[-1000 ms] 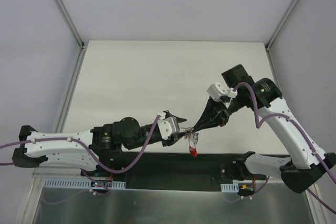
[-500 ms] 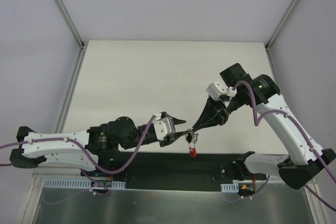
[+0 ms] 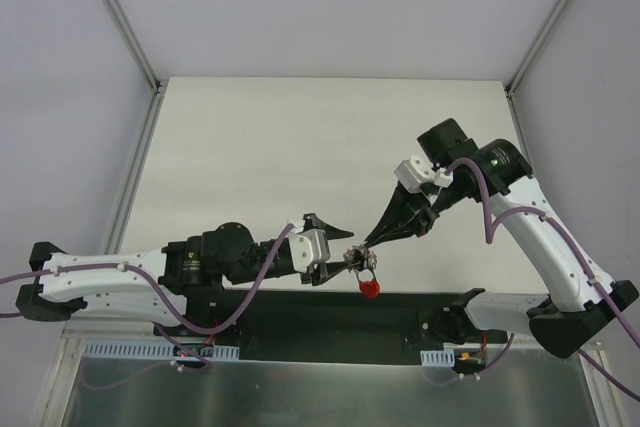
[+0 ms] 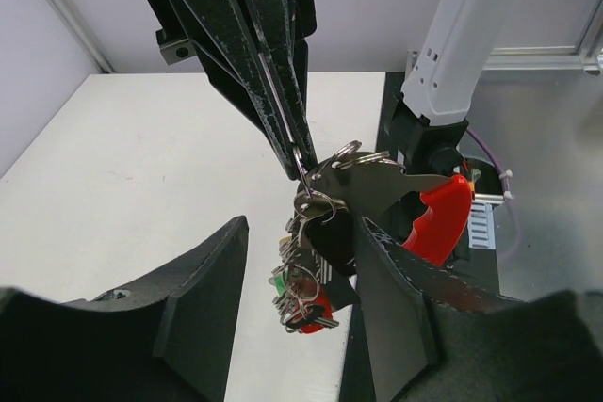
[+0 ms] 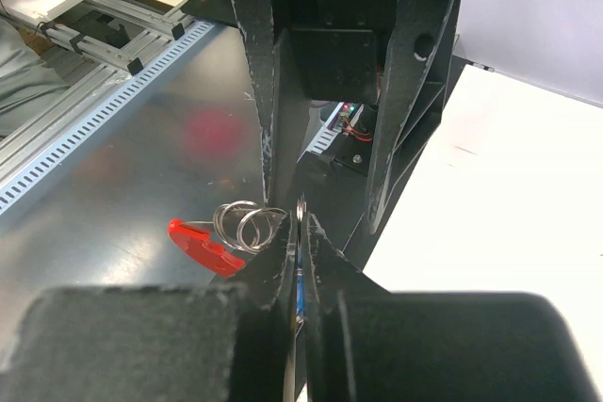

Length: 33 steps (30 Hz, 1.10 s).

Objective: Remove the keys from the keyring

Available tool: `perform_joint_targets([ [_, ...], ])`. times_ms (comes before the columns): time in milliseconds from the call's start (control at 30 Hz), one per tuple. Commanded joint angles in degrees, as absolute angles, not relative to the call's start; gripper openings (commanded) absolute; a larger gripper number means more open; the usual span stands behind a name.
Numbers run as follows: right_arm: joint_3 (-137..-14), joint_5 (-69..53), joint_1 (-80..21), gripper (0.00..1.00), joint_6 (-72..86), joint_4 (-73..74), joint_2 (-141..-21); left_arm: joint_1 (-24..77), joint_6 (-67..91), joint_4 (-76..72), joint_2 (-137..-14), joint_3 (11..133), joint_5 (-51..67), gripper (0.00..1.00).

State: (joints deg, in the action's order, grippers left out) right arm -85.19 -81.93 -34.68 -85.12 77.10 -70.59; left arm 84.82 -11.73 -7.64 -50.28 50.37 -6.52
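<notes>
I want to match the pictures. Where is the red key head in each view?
Top external: the red key head hangs at low centre.
Left wrist: the red key head is right of centre.
Right wrist: the red key head is at lower left.
Shared landmark: the right tool, shut on the keyring.

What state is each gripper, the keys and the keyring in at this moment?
right gripper: shut on the keyring, holding it in the air.
left gripper: open, one finger on each side of the hanging keys.
keyring: pinched, lifted off the table.
keys: all on the keyring, hanging in a bunch.
</notes>
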Motion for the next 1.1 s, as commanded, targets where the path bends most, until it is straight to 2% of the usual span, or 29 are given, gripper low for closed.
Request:
perform_joint_targets([
  [0, -87.54, -93.69, -34.45, 0.01, -88.95, 82.88, -70.58, 85.34, -10.81, -8.88, -47.90, 50.54, -7.65, 0.48],
  [467, -87.36, -93.69, -34.45, 0.01, -89.47, 83.50, -70.75, 85.34, -7.38, -8.88, -52.12, 53.08, -10.44, 0.52],
  [1067, -86.84, -93.34, -34.45, 0.01, -92.02, 85.78, -71.46, 85.25, -8.17, -8.88, -51.77, 53.70, -13.45, 0.38],
])
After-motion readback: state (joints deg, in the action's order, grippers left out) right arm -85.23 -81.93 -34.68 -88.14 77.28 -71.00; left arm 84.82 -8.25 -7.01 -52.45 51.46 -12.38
